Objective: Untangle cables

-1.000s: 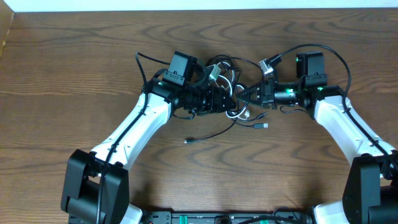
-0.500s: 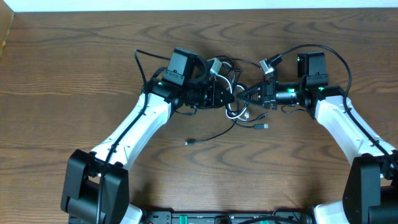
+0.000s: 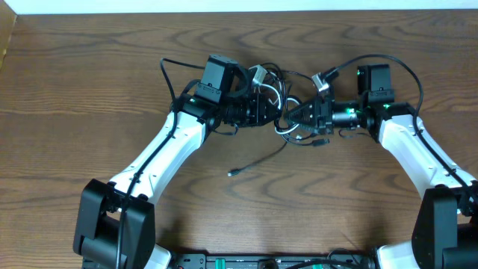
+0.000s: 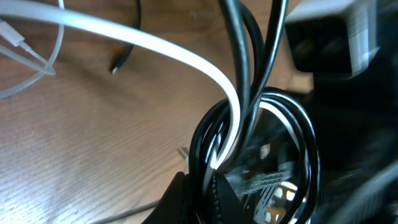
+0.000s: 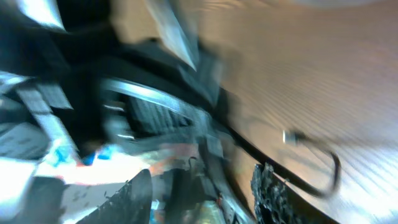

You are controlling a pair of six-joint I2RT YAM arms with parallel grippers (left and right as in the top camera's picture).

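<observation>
Left gripper [image 3: 269,113]: closed, pinching the cables [image 3: 277,95] at the tangle. In the left wrist view, black loops [image 4: 301,143] and the white cable [image 4: 155,46] run down together into the shut fingertips [image 4: 178,200] at the bottom edge. The white cable threads through the black loops, then arcs up and left across the frame. More black strands rise straight up out of the loops. A small dark plug [image 4: 117,64] hangs above the table [image 4: 74,143] behind, on a cord of the bundle.

Right gripper [image 3: 298,116]: fingers apart, open, aimed at the left gripper, tips just beside the tangle. The right wrist view is heavily blurred. Two dark finger pads [image 5: 138,196] show at the bottom with a clear gap between them. A thin black cord [image 5: 311,183] crosses the wood by the other pad and hooks upward at its end. Cannot tell whether anything touches the pads.

Overhead: the tangle sits between the two grippers, on the far half of the table from the arm bases, black strands looping above and around both. It hangs lifted off the wood. A white loop [image 3: 286,131] pokes out on the near side, close under the right gripper. A loose black cord [image 3: 261,160] trails from under the tangle toward the near edge. Its plug end [image 3: 232,174] hangs above bare wood, well apart from both grippers.
</observation>
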